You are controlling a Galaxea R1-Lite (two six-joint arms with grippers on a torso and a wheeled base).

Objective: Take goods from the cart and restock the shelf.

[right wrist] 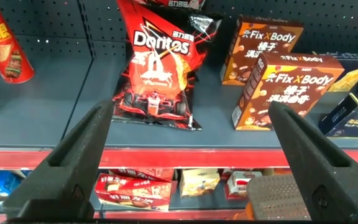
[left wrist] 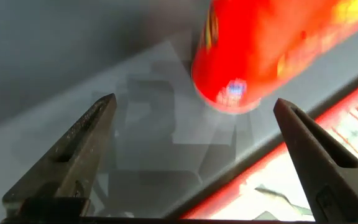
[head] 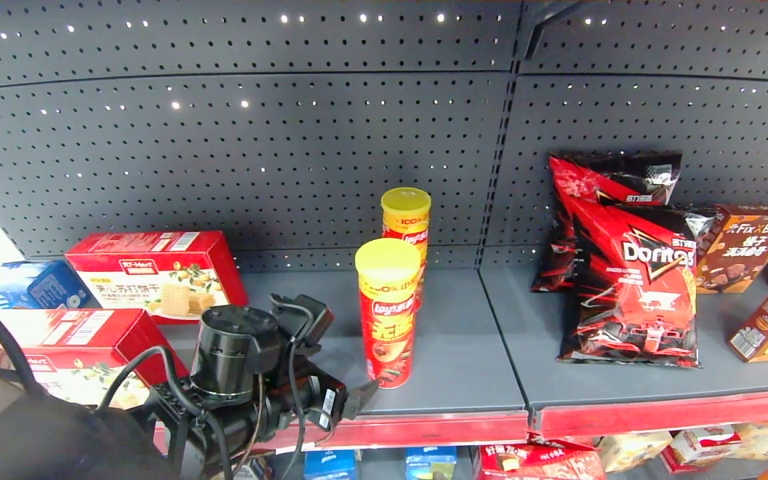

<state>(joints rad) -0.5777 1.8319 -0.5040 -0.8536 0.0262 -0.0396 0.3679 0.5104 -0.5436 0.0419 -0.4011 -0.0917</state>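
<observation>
Two red chip cans with yellow lids stand on the grey shelf point(head: 464, 360), the front can point(head: 387, 313) ahead of the back can point(head: 405, 227). My left gripper point(head: 357, 400) hangs at the shelf's front edge, just left of the front can and level with its base. In the left wrist view the left gripper point(left wrist: 194, 102) is open, and the red can point(left wrist: 260, 50) lies beyond its fingertips, apart from them. My right gripper point(right wrist: 189, 109) is open and holds nothing, facing the shelf in front of a red chips bag point(right wrist: 160, 68).
Red cracker boxes point(head: 157, 273) and a blue box point(head: 44, 283) fill the shelf's left. Red chips bags point(head: 631, 293) and brown boxes point(head: 747, 247) stand at the right. Bare shelf lies between the cans and the bags. More goods sit on the lower shelf point(head: 544, 460).
</observation>
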